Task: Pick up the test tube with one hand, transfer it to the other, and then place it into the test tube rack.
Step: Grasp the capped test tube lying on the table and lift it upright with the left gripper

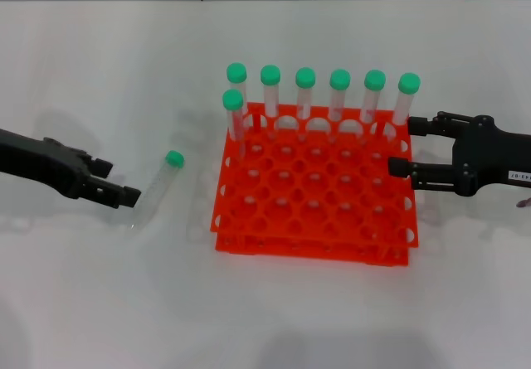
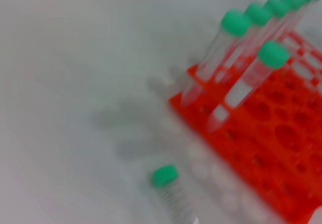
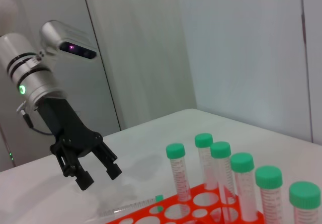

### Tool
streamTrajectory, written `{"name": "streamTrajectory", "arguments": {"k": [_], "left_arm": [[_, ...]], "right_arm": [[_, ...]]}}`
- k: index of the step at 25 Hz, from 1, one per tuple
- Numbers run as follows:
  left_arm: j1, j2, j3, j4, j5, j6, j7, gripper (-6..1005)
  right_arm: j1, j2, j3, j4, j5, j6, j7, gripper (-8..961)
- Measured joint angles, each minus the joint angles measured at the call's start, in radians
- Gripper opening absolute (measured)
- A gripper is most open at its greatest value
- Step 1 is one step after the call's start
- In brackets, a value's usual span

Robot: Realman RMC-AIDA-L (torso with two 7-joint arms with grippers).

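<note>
The test tube (image 1: 155, 189), clear with a green cap, lies on the white table left of the orange-red test tube rack (image 1: 315, 250). My left gripper (image 1: 117, 182) hovers open just left of it, fingers pointing at the tube and apart from it. The right wrist view shows that gripper (image 3: 100, 177) open above the lying tube (image 3: 132, 206). In the left wrist view the tube's cap (image 2: 165, 175) sits near the rack (image 2: 287, 138). My right gripper (image 1: 406, 146), with a white label, stands open at the rack's right edge, holding nothing.
Several green-capped tubes (image 1: 305, 95) stand upright in the rack's back row, and one more (image 1: 235, 116) stands in the second row at the left corner. White table lies around the rack, with a wall behind it.
</note>
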Motion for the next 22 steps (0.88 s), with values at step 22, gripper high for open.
{"name": "streamTrajectory", "arguments": {"k": [22], "left_arm": [[-0.146,-0.039,0.135,-0.007,0.235,-0.005,-0.149,884]], "right_arm": [[0.009,0.002,0.005,0.0,0.014,0.0,-0.002,790]]}}
